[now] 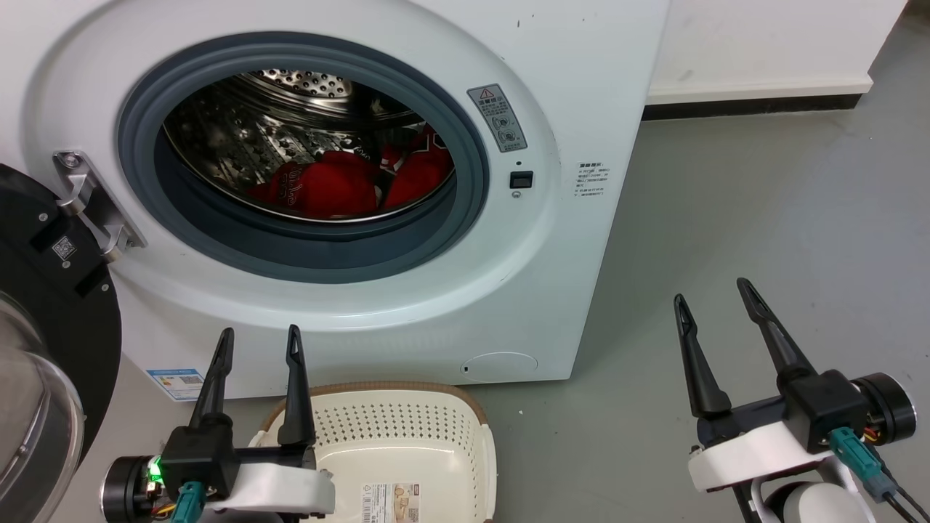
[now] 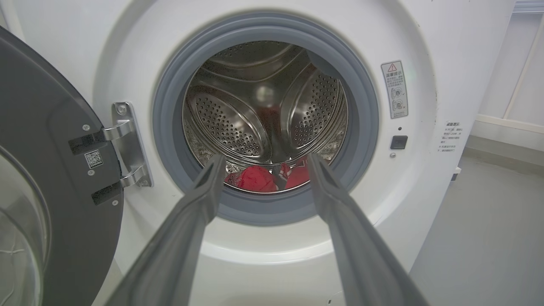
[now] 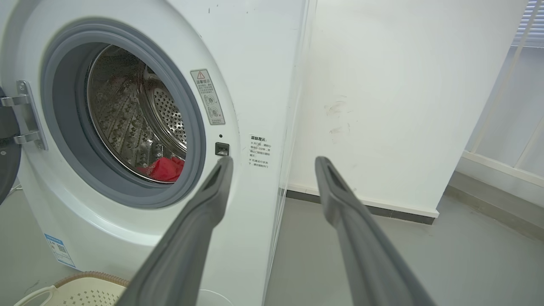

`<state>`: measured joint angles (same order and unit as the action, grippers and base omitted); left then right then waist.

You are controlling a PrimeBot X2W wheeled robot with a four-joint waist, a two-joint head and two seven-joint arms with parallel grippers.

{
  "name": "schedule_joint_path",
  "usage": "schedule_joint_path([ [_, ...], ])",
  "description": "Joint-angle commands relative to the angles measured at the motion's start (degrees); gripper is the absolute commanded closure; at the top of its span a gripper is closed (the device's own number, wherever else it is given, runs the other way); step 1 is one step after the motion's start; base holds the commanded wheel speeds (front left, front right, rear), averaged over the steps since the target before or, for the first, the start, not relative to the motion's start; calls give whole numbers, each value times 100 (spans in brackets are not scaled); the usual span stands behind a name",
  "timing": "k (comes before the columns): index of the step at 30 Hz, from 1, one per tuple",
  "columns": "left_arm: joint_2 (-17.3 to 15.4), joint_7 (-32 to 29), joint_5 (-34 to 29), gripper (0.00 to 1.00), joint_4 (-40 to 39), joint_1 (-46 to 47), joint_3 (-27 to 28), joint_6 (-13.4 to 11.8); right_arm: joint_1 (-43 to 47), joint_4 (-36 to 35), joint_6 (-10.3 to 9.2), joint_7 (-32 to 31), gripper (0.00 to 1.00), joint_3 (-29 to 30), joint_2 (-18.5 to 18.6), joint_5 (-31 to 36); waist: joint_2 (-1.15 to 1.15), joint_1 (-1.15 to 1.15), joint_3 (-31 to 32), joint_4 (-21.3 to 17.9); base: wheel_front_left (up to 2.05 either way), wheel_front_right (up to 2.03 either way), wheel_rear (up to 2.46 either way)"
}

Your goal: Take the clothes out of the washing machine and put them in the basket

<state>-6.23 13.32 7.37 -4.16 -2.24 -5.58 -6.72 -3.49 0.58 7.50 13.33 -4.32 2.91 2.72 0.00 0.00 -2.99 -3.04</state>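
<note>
Red clothes lie bunched at the bottom of the steel drum of the white washing machine, whose door hangs open at the left. The clothes also show between my left fingers, and the clothes show low in the drum in the right wrist view. The cream basket stands on the floor in front of the machine. My left gripper is open and empty, just left of the basket, pointing at the drum. My right gripper is open and empty over the floor, right of the machine.
Grey floor spreads right of the machine, bounded by a white wall with a dark skirting strip. The open door and its metal hinge take up the left side. The basket's corner shows left of the right fingers.
</note>
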Motion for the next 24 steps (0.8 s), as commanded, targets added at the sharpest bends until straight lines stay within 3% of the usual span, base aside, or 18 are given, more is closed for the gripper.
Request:
schedule_joint_path([
  [1,-27,42,-112,0,-46,-31,-28,2,-73,-32,-2,39,0,-16,-4,107,0,0,-6,-3,0,0,0],
  [10,-28,133,-450,0,-106,-42,-46,-90,-68,-90,-2,142,0,16,-5,493,0,0,-50,-11,0,0,0],
  [24,93,191,-565,0,-76,-85,187,164,-57,-28,-3,188,0,69,-6,509,0,0,-77,-7,0,0,0],
])
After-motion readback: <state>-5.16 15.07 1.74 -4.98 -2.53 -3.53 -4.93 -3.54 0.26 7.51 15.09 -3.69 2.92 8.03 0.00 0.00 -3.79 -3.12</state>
